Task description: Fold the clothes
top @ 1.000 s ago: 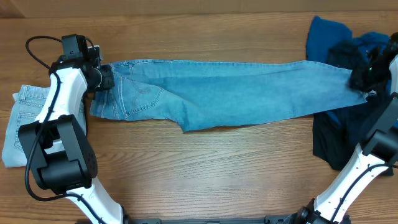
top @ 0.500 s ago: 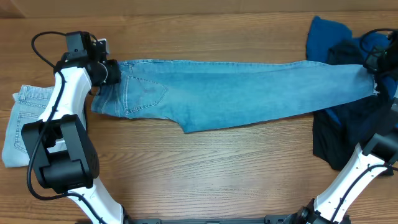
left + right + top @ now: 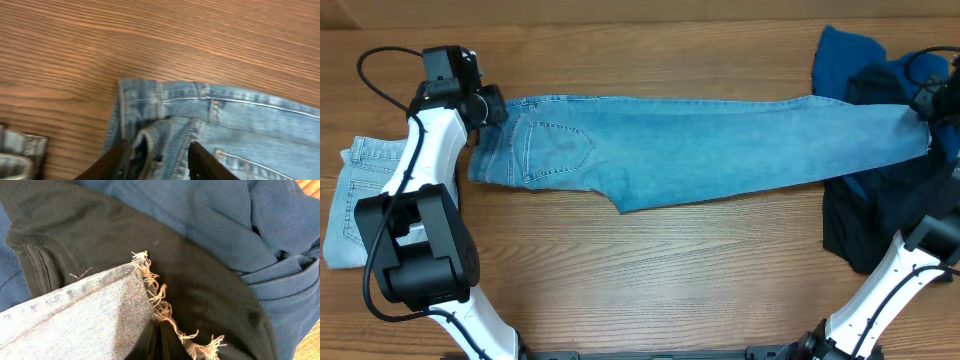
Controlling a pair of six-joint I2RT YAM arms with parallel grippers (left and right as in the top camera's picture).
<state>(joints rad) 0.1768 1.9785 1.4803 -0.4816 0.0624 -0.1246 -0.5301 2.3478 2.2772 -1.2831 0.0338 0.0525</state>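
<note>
1. Fingers of your left gripper stand spread, one on either side of a raised fold just below the waistband; the fold sits close to one finger, and a clear gap shows before the other; nothing is clamped.
2. Fingers of your right gripper are pressed together, pinching the frayed hem at a leg end; loose threads trail along the edge on both sides of the pinch.
3. Light-blue jeans lie stretched lengthwise across the far half of the table; the waist is at your left and the leg ends at your right; a back pocket faces up near the waist; the lower edge runs uneven, widest close to the seat.
4. At your right the leg end reaches over the dark garment; in the right wrist view the hem lies directly above that dark cloth.
5. Royal-blue garment is bunched behind and beside the dark garment, the two touching in one heap at the right edge.
6. Paler jeans rest folded at the left edge, partly hidden by your left arm and apart from the light-blue jeans.
7. Bare wood grain fills the near half of the table, between the two arm bases.
</note>
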